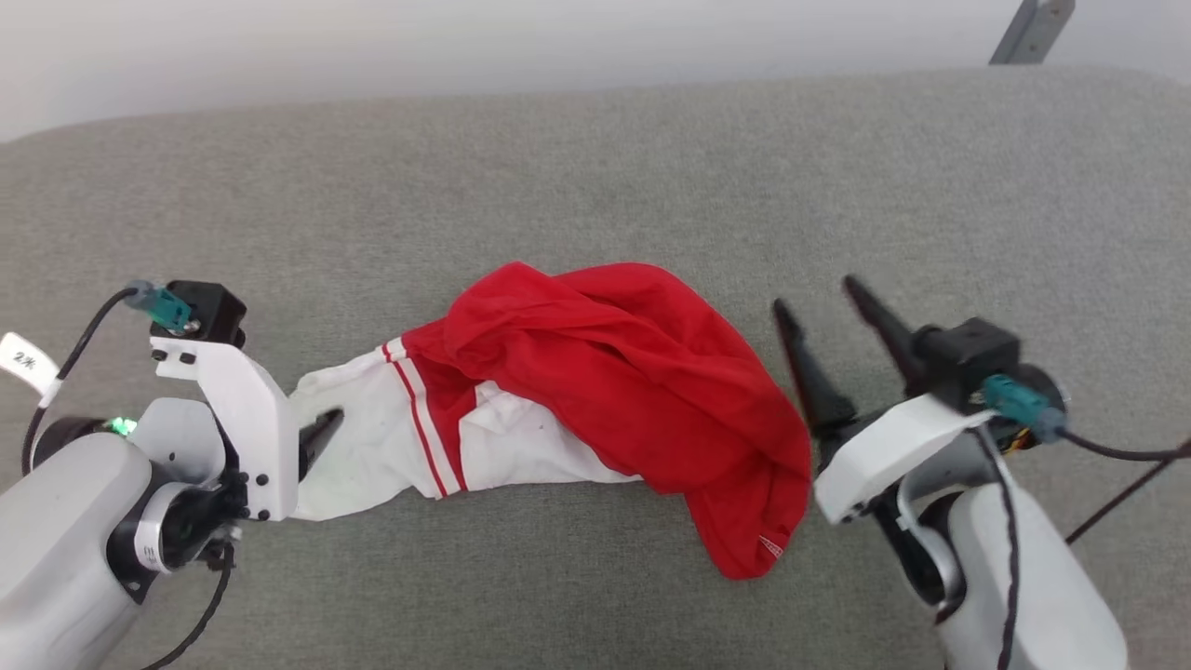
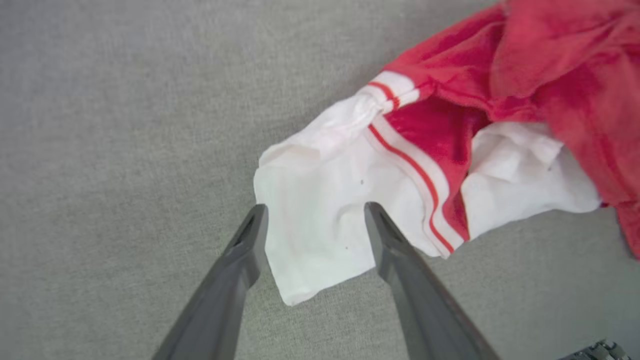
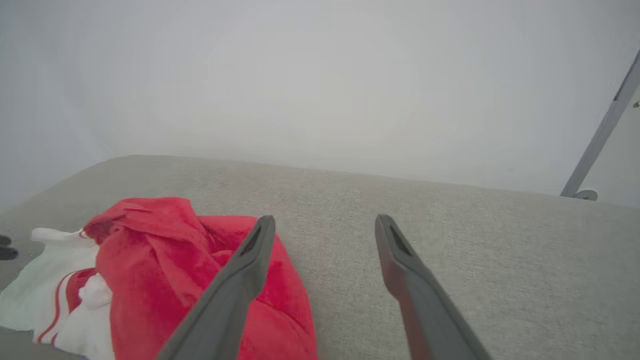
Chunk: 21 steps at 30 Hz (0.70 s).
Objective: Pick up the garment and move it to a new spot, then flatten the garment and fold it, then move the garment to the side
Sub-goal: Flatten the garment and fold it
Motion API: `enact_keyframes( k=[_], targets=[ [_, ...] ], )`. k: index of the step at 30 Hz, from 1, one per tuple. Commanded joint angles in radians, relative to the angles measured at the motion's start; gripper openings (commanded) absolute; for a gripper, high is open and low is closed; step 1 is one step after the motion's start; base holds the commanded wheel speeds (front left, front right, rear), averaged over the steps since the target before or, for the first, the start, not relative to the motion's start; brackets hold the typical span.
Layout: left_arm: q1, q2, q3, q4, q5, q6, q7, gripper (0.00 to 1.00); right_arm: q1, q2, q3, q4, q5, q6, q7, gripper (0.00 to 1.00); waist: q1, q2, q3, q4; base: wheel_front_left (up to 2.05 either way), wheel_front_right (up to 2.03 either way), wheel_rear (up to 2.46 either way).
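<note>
Garment: crumpled on grey cushion. Left gripper: fingers spread over white sleeve. Right gripper: fingers spread, just beside the red cloth.

My head camera looks steeply down on the surface; left wrist camera close above it, right wrist camera low, facing the wall; all share the garment
</note>
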<state>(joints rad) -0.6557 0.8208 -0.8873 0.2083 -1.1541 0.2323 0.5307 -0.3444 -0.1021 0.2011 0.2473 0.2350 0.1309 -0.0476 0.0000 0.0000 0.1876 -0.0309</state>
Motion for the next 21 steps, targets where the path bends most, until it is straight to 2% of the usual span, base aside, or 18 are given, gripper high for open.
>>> enact_keyframes(
  k=[1, 9, 14, 21],
  targets=[
    [0.020, 0.006, 0.014, -0.020, 0.027, -0.002, -0.054, 1.00, 0.011, -0.010, 0.024, 0.001, 0.017, 0.000, 0.017, 1.00, 0.0000, 0.0000, -0.015, 0.011, 0.00, 0.00, 0.00],
    [0.091, 0.023, 0.051, -0.106, 0.108, 0.008, -0.308, 1.00, 0.016, -0.063, 0.168, -0.015, 0.105, 0.000, 0.130, 1.00, 0.0000, 0.0000, -0.040, 0.037, 0.00, 0.00, 0.00],
    [0.150, 0.014, 0.085, -0.148, 0.152, 0.046, -0.486, 1.00, 0.002, -0.109, 0.241, -0.041, 0.146, 0.000, 0.230, 1.00, 0.0000, 0.0000, -0.046, 0.062, 0.00, 0.00, 0.00],
    [0.234, -0.006, 0.119, -0.180, 0.217, 0.097, -0.703, 1.00, -0.041, -0.167, 0.276, -0.052, 0.144, 0.000, 0.342, 1.00, 0.0000, 0.0000, -0.043, 0.110, 0.00, 0.00, 0.00]
  ],
)
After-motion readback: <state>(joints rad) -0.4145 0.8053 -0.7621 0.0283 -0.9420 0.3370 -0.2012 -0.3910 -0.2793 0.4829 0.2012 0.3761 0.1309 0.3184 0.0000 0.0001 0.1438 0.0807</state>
